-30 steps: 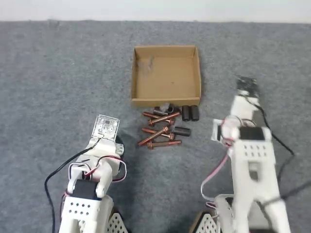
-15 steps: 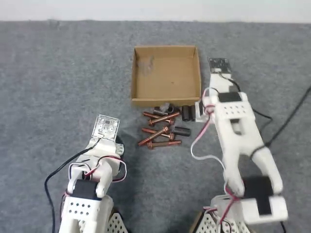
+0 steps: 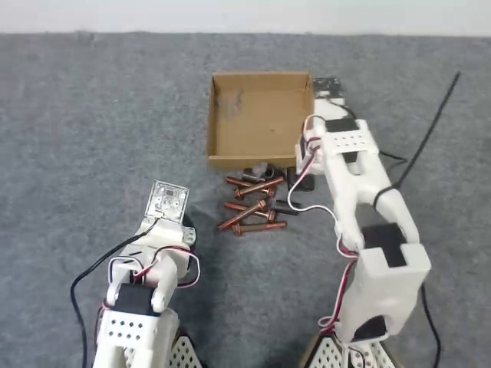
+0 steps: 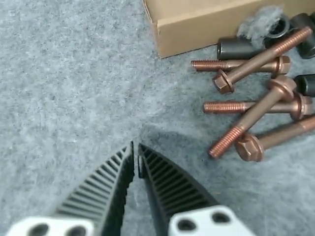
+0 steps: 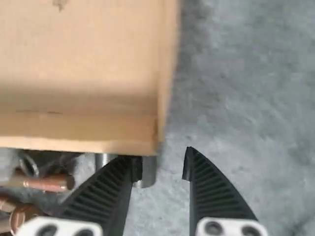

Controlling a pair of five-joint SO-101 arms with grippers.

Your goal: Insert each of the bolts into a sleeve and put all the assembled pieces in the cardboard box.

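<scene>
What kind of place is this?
Probably a robotics test bench: a left arm and a right arm on grey felt, with loose bolts, sleeves and a cardboard box.

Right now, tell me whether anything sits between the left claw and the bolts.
Nothing visible does. Bare carpet is all that lies between the left claw and the nearest of the loose bolts.
</scene>
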